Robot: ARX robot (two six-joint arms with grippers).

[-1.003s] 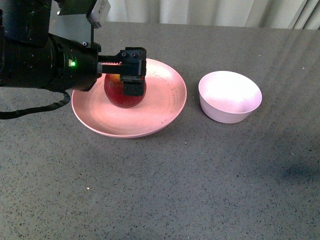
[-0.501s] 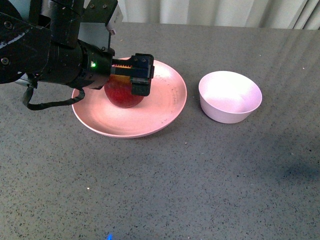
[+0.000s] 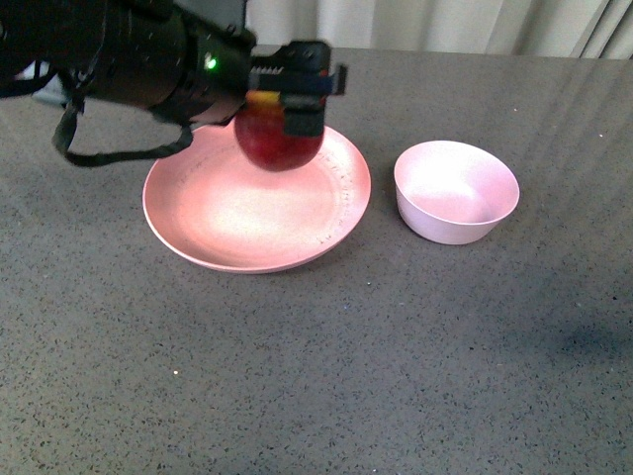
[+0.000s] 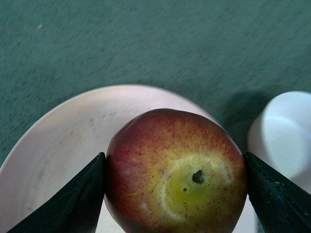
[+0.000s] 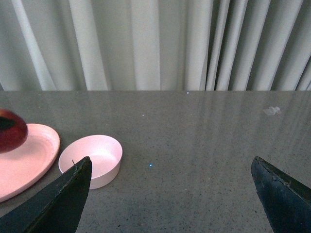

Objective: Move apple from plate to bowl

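A: Gripping the apple (image 3: 275, 148) with the left gripper (image 3: 283, 111), fingers (image 4: 73, 204) clamped on opposite flanks, stem dimple turned up toward the wrist camera.

B: Whereabouts over the table (image 3: 396, 376)?

A: Hanging above the far right part of the plate (image 3: 198, 213), apparently clear of its floor. Not yet over the bowl (image 3: 455, 193), standing empty to the right of the plate, with a gap between them.

B: And the right gripper (image 5: 170, 194)?

A: Spread wide, holding nothing, well apart from the fruit on the right side.

B: Handling?

A: Probably firm and fairly hefty for a round fruit. Glossy skin, so likely slick. Stiff enough to take a solid squeeze, yet bruisable under too hard a one.

B: Best place to hold?

A: Across the widest girth, as now. Pads at the equator, not up on the tapering shoulders, to avoid squirting the thing out of the pinch.

B: Anything to watch for?

A: Rolling inside the grip during the sideways carry to the right. Also a snug target, only slightly wider than the fruit, leaving little room for fingers alongside. Better let go from low over the middle than dropped from height. Could otherwise tip or skid what looks like a light vessel.
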